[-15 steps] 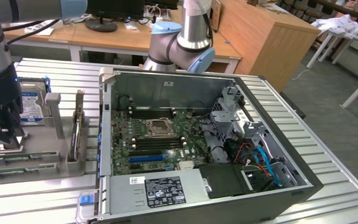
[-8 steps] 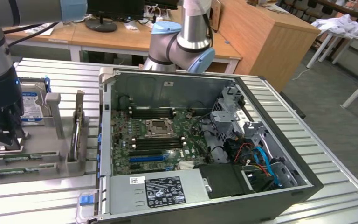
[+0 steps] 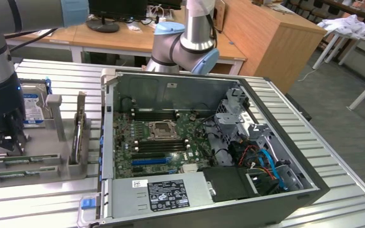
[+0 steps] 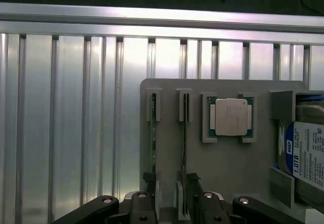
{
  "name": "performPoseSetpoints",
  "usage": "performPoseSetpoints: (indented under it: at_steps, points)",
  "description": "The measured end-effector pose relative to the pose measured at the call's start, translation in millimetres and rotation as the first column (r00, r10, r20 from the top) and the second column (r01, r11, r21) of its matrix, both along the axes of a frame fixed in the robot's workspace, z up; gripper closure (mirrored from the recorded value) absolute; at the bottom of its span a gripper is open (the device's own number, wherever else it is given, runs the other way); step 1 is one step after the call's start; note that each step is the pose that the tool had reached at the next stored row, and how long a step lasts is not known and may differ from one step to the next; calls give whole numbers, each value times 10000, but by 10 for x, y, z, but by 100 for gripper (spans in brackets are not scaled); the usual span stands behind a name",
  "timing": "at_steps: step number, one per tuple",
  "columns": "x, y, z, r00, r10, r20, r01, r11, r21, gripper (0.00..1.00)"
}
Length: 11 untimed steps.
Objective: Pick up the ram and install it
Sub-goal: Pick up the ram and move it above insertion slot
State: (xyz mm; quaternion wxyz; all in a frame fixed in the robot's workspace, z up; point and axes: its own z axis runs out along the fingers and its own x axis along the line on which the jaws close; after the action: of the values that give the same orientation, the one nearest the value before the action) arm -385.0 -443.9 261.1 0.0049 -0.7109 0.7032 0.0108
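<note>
A: Where is the black two-fingered gripper [image 4: 170,196] seen?

B: In the wrist view it is cut off, so only the finger ends are seen. The fingers are held apart, and nothing is seen gripped between them. In the exterior view it is seen low over a flat grey plastic tray [image 3: 49,159], at the exterior view's left

A: And where is the long thin green circuit-board ram [image 4: 152,143] found?

B: It is stood on its edge in a slot of the tray, so only its thin top edge is seen. One end of it is hidden under one finger [image 4: 148,179]. A second thin dark stick [image 4: 185,138] is stood just beside it in the next slot, and one end of that is hidden by the other finger. Whether the ram is touched cannot be told

A: What else is kept on the tray?

B: A square silver processor chip [image 4: 231,117] is laid in a holder beside the sticks. A silver hard drive with a blue label [image 4: 304,155] is cut off by the picture, so only part of it is seen

A: What is seen near the tray?

B: An open black computer case [image 3: 315,187] is laid on the ribbed silver metal table [image 3: 43,204]. A green motherboard [image 3: 144,142] is seen inside. Its long black memory slots [image 3: 160,145] are plainly seen in rows
</note>
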Motion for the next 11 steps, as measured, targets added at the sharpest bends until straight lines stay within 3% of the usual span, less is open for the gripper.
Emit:
performPoseSetpoints:
  at_steps: [11]
  points:
    - [0, 0, -50, 10000, 0, 3, 0, 10000, -1, 63]
